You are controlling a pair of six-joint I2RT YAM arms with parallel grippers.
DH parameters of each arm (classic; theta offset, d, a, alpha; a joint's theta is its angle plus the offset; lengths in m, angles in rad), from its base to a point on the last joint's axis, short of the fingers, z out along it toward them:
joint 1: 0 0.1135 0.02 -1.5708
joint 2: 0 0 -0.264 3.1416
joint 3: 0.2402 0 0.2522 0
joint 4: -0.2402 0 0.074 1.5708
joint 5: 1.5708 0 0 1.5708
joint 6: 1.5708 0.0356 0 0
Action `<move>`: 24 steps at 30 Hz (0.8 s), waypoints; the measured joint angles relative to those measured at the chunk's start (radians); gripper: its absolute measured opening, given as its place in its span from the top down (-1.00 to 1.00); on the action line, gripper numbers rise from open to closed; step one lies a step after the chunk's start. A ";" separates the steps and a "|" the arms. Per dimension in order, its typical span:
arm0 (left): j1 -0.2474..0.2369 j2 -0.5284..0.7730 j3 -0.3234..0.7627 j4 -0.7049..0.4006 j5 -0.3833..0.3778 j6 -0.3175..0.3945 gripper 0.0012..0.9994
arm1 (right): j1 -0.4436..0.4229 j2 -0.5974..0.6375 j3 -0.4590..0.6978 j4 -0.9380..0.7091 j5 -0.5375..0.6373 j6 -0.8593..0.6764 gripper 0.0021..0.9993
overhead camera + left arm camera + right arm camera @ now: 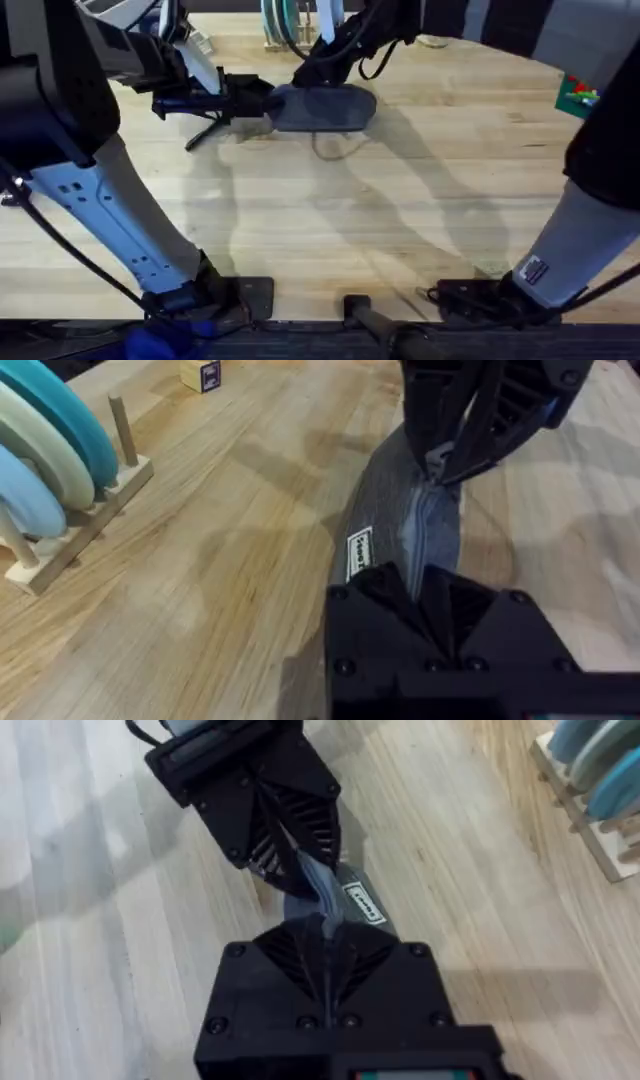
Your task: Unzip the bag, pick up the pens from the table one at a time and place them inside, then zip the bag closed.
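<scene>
Bag [322, 108] is held up off the table [400, 220], far side, a little left of centre, long axis across the overhead view. I hold it with both pincers near its left end. My left pincer [255, 100] comes in from the left and is pressed together on the bag's left end; in the left wrist view my fingers [400, 595] close over the fabric with the zipper [425, 530] running away between them. My right pincer [312, 72] reaches across from the far side and is pinched on the bag right beside my left one, at the zipper line; in the right wrist view the grey fabric [318, 892] is stretched between the two pincers, a small white label [362, 902] on its side. Zipper state: cannot tell how far it is undone. A wooden rack [75, 525] of blue, teal and cream plates stands near the bag, apart from it.
</scene>
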 joint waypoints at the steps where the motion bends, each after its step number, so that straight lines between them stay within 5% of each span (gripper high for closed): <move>1: 0.000 0.000 0.000 0.000 0.000 0.000 0.92 | 0.000 0.004 0.000 0.008 -0.001 0.005 0.94; 24: 0.004 0.000 0.004 0.001 -0.013 0.000 0.92 | 0.017 0.049 0.000 0.114 -0.003 0.157 0.94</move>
